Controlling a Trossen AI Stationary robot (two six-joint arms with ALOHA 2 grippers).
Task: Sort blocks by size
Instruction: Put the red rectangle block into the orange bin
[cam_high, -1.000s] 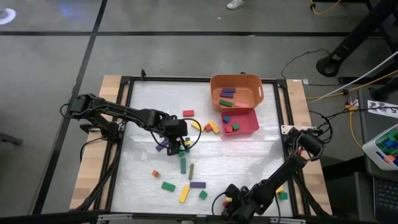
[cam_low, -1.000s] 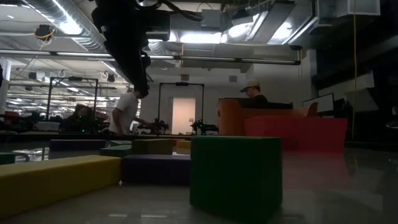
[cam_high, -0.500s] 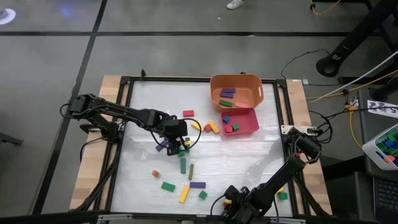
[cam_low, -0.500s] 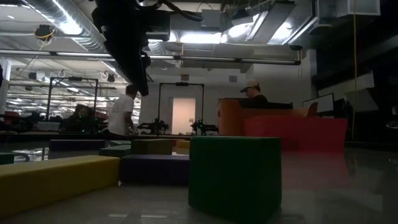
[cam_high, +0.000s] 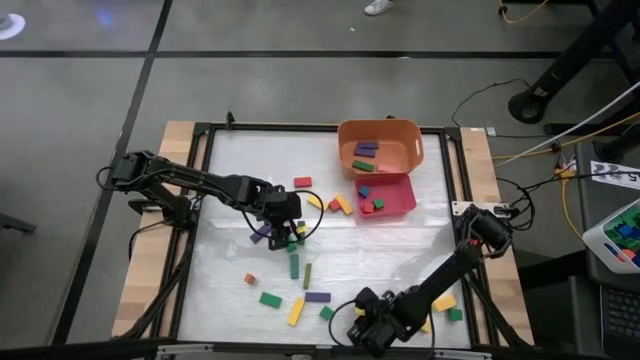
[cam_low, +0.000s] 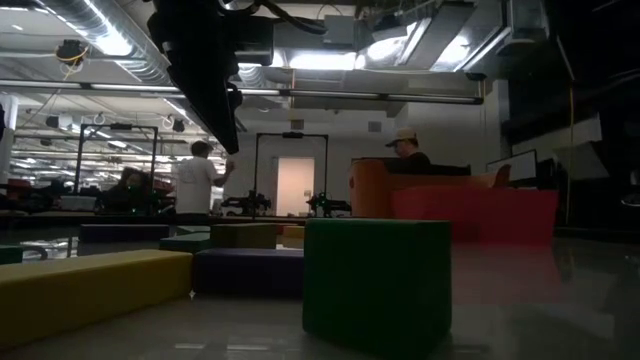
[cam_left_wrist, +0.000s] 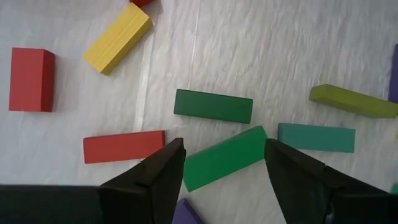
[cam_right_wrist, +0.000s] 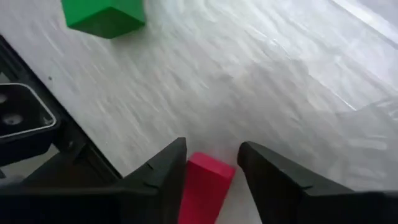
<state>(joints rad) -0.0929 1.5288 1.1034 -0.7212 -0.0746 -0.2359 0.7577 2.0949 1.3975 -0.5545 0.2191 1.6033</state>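
Note:
Blocks lie scattered over the white table. My left gripper (cam_high: 291, 232) hangs open over the middle cluster. In the left wrist view its fingers (cam_left_wrist: 165, 174) stand on either side of a bright green bar (cam_left_wrist: 224, 158) that lies flat, not plainly touching it. Around that bar lie a dark green bar (cam_left_wrist: 212, 106), a teal bar (cam_left_wrist: 316, 137), two red blocks (cam_left_wrist: 123, 146) and a yellow bar (cam_left_wrist: 118, 38). My right gripper (cam_high: 368, 322) is at the table's near edge, closing on a small red block (cam_right_wrist: 205, 180). My right gripper has the red block between its two fingers, which slant down toward the table. The block's end shows just behind the fingertips.
An orange bin (cam_high: 380, 146) with several bars stands at the far edge, with a pink-red tray (cam_high: 385, 195) of cubes against its near side. A green cube (cam_right_wrist: 102, 15) lies ahead of my right gripper, close to the table's black frame (cam_right_wrist: 37, 124). A yellow bar (cam_high: 443, 302) lies near right.
My right gripper has moved slightly away from the table's near edge. This has uncovered more of a yellow bar at the near right.

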